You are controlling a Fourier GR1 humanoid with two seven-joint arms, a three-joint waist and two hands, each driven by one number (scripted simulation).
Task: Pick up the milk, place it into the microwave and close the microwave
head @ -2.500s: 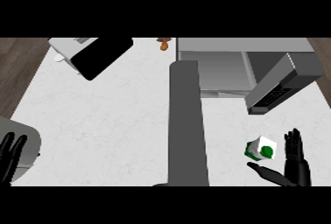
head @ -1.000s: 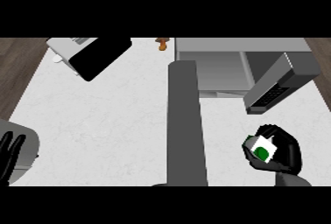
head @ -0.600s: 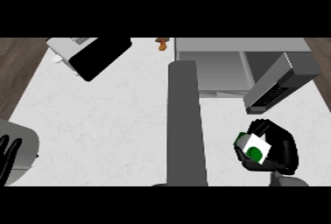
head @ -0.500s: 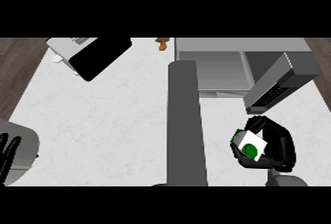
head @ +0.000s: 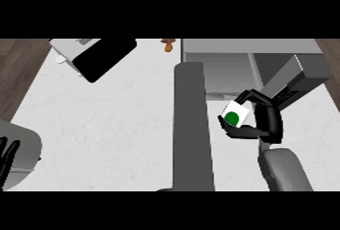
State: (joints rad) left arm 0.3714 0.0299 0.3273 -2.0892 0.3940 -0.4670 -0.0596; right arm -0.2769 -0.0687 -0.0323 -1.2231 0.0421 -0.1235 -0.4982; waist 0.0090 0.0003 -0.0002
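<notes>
1. Holding the small white milk carton with a green dot [head: 234, 114], the black right hand [head: 264, 122] curls its fingers and thumb round it.
2. Just above the hand sits the grey box-shaped microwave [head: 229, 63], its grey door [head: 300, 77] swung open to the hand's left.
3. Far to the left, the black left hand [head: 8, 155] rests with straight fingers at the edge.
</notes>
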